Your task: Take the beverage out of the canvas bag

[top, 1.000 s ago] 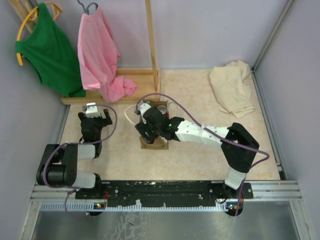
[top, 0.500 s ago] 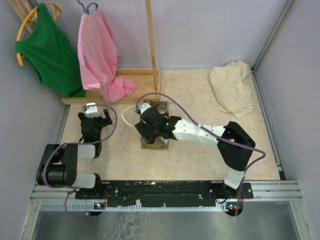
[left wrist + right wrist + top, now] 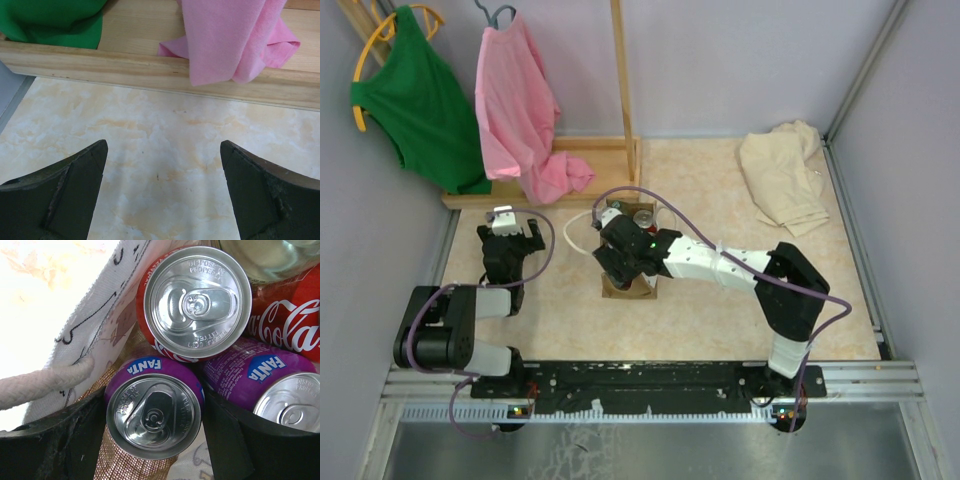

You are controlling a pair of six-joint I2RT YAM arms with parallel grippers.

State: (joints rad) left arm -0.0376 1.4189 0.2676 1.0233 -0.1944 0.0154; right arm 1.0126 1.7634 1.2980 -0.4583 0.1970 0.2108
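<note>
Inside the canvas bag (image 3: 100,310) at mid-table, the right gripper (image 3: 153,402) has its part-open fingers around an upright purple soda can (image 3: 152,415) beside a red can (image 3: 197,300) and a second purple can (image 3: 260,377), while the left gripper (image 3: 164,190) hangs spread wide over the table (image 3: 160,135) near a pink cloth (image 3: 230,35).

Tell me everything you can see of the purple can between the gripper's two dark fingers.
The purple can is a Fanta, by the white lettering on a blue patch near its rim. It looks like aluminium, with a silver top and an unopened pull tab. It stands upright inside the canvas bag, against a red can and beside another purple can. The dark fingers of the right gripper sit close on both its sides; whether they squeeze it I cannot tell.
</note>
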